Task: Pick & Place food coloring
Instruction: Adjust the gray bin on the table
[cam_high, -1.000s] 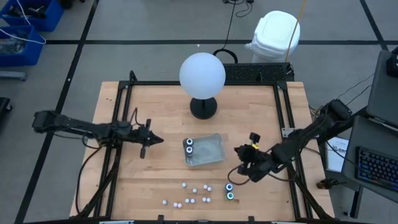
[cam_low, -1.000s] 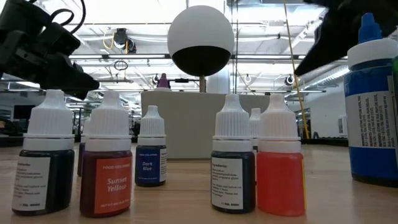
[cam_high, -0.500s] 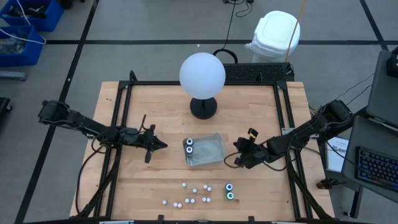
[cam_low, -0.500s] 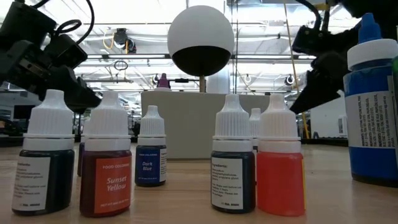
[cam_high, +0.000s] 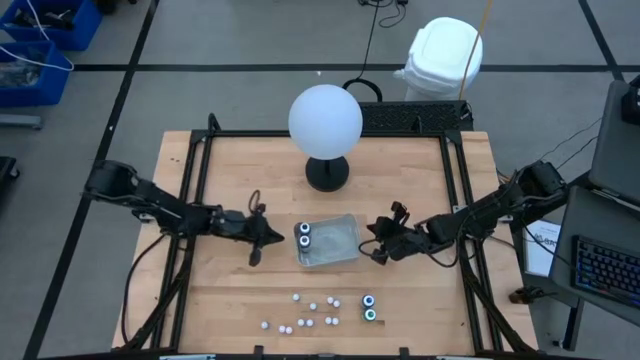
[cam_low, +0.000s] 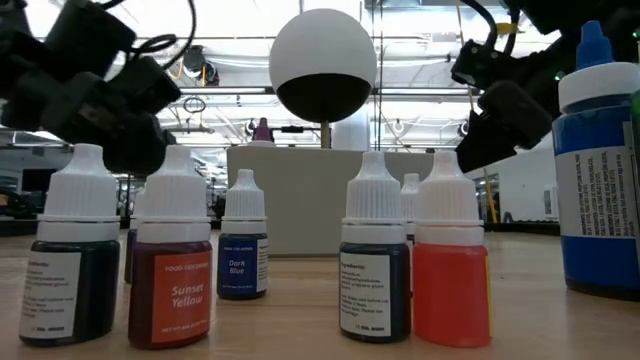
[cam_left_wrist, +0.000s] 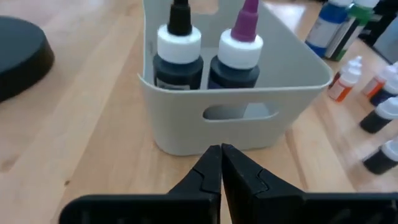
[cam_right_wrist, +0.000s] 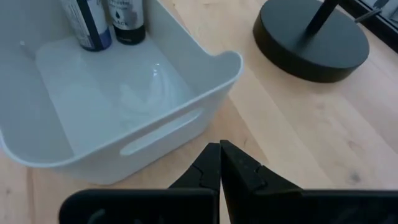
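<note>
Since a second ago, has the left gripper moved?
Yes. In the high view the left gripper, shut, has come toward the tray, now just beside its left end.

A light-grey rectangular tray (cam_high: 338, 243) sits mid-desk (cam_high: 240, 160). Behind it stands a white globe (cam_high: 325, 118) on a black base (cam_high: 327, 174). A white bin (cam_high: 441, 57) sits on the floor beyond.

Bright, even overhead light; low-view foreground sharp.

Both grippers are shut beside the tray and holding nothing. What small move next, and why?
Probably open the left gripper and swing it toward the two bottles in the tray. The tray holds only two bottles, and that pair lies nearest the left arm. The right gripper can wait.
</note>
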